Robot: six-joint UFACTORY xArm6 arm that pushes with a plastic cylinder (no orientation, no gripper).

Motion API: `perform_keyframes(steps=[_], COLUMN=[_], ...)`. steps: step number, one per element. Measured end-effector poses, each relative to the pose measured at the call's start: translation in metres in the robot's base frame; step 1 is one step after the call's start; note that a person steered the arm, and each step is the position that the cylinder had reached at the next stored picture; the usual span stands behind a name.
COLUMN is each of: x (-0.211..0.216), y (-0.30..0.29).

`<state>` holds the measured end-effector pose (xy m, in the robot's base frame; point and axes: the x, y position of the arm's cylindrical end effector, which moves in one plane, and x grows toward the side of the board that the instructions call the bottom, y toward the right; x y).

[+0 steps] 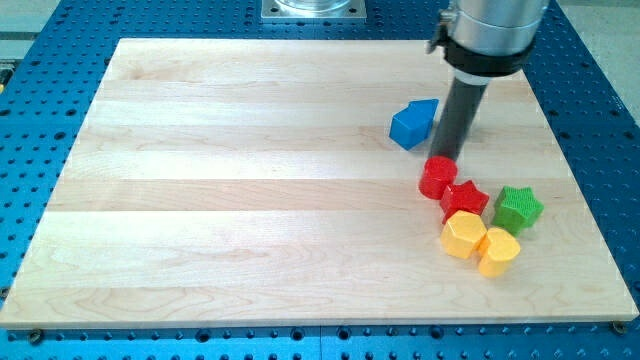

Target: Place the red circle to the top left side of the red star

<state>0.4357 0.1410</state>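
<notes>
Wooden board (250, 200), my tip (444, 157) touching red circle (436, 177) (top edge)

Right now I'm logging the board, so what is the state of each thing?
Tip: at red circle's top edge.
Red circle: touching red star, on its upper left.
Red star: flat, among the cluster.
Blue block: apart, left of rod.
Green star: right of red star.
Yellow blocks: side by side.
</notes>
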Motion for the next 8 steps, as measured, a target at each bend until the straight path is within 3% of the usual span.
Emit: perform_keyframes(steps=[4,5,7,8], x=[0.029,0.025,0.025,0.050], y=[-0.014,0.011,0.146,0.163])
